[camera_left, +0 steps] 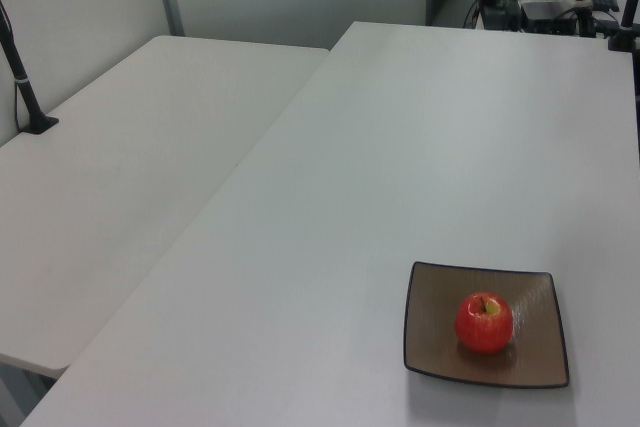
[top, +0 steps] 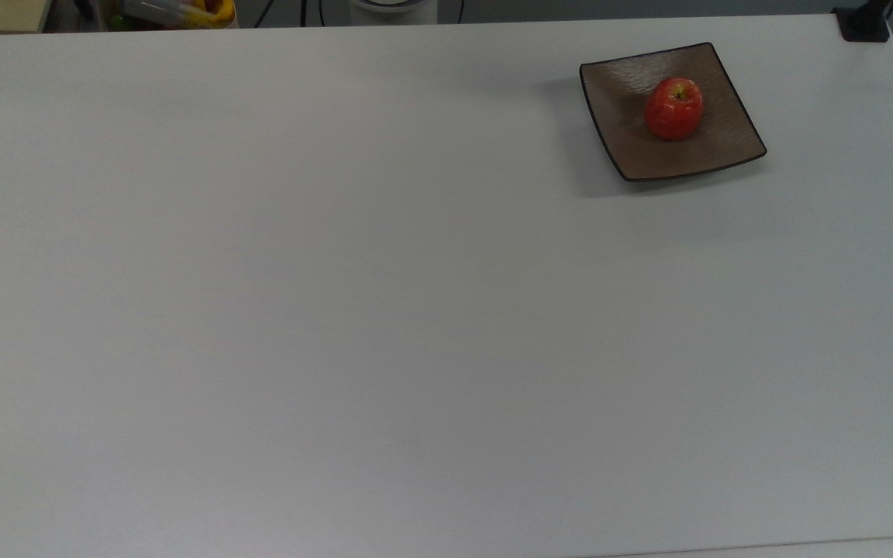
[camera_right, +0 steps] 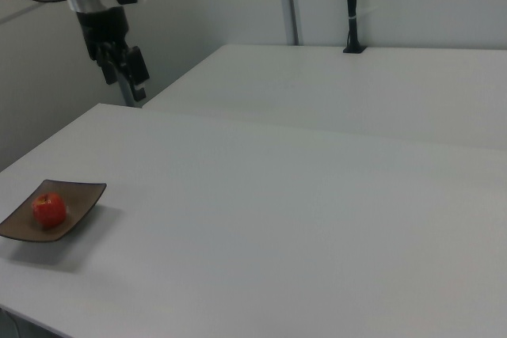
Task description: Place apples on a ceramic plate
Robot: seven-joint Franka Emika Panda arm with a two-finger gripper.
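One apple (top: 674, 108) seated upright near centre of ceramic plate (top: 632, 159), at counter (top: 384, 310) corner. Tool (camera_right: 125, 69) held high, well apart from plate; nothing gripped; fingers spread fully open.

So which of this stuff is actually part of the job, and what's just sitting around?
Part of the job:
apple, resting on the plate
plate
end effector, raised well clear of both

Just lying about:
black post on the neighbouring table
clutter beyond the table's far edge
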